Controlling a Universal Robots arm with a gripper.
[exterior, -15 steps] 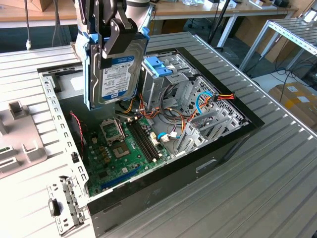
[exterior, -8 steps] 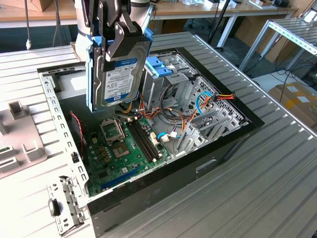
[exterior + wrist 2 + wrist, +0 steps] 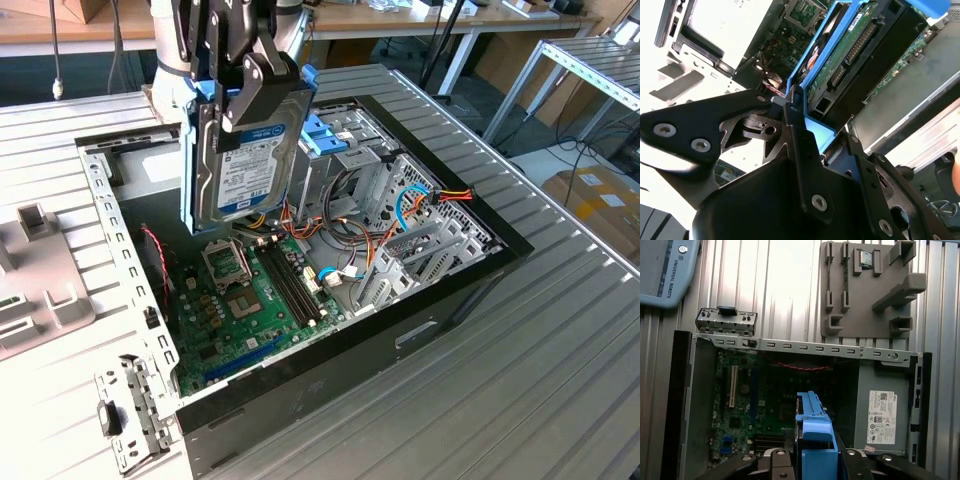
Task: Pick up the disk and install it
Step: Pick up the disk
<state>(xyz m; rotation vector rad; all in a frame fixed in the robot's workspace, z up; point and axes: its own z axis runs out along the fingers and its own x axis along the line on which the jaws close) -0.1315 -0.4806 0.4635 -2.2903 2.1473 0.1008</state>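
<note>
The gripper (image 3: 243, 98) holds the disk (image 3: 245, 170) by its upper end, black fingers (image 3: 262, 88) closed narrow across its thickness, one pad on the labelled face. The disk hangs clear in the air above the open computer case (image 3: 420, 335), long axis close to vertical and label turned toward the exterior camera. It touches nothing below. It is a flat silver-metal slab with a white and blue label, wrapped in a blue plastic carrier (image 3: 812, 57) that frames its edges. The second wrist view shows its green circuit underside and dark connector strip beside that blue rail. From the disk in the exterior view, the green motherboard (image 3: 235, 300) lies at six o'clock, directly under its lower edge. The bare sheet-metal drive cage (image 3: 378, 180), with light-blue latch pieces (image 3: 325, 135) at its near side, sits near at about three o'clock; that offset is, by my reading, the relation that matters for seating it. In the first wrist view the carrier's blue end stands between the fingers, with the grey power supply (image 3: 885, 415) at three o'clock from it. The case rests on a ribbed metal table (image 3: 530, 350).
</note>
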